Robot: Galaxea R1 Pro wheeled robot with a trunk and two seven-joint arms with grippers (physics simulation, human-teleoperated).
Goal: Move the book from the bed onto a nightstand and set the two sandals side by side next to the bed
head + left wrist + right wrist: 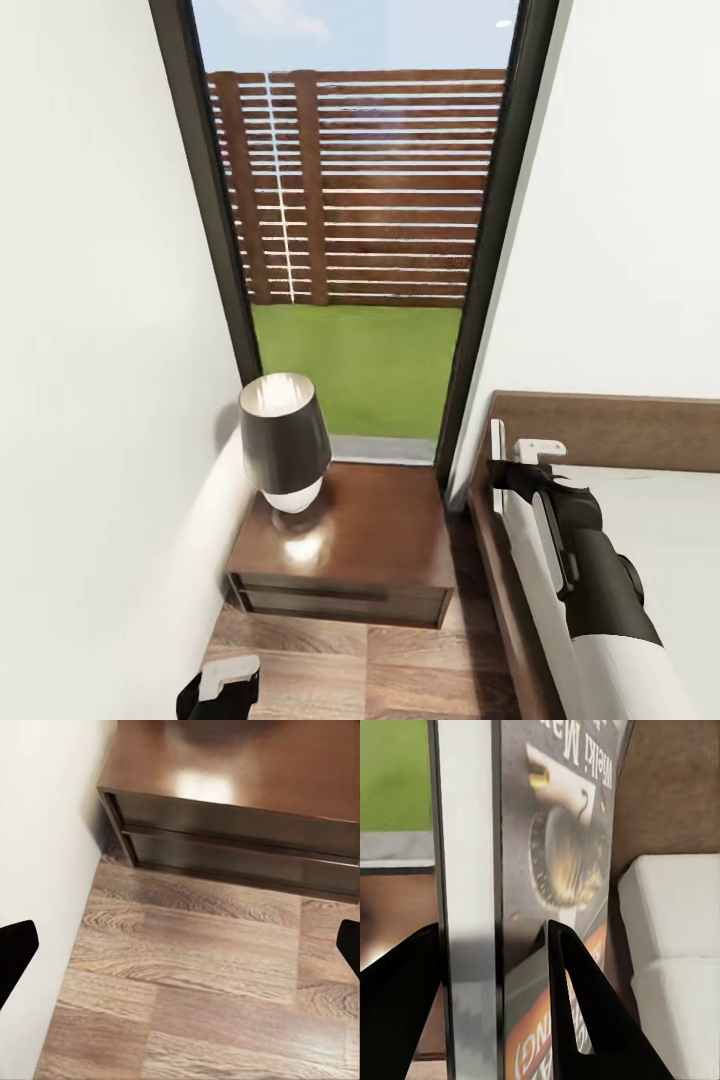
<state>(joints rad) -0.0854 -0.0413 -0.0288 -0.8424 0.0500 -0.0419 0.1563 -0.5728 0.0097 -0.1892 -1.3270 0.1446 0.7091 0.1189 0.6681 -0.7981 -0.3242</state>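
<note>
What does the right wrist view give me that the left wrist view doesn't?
Right wrist view: the book clamped edge-on between the right gripper's fingers, its cover art close up, plus the bed's white mattress and a strip of lawn through the window. Left wrist view: the nightstand's drawer fronts, the plank floor and the white wall, with the left gripper open. Shared: the nightstand's glossy dark-wood top.

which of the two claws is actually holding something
The right claw, over the bed: its fingers pinch the book upright. The left claw hangs open over bare floor.
</note>
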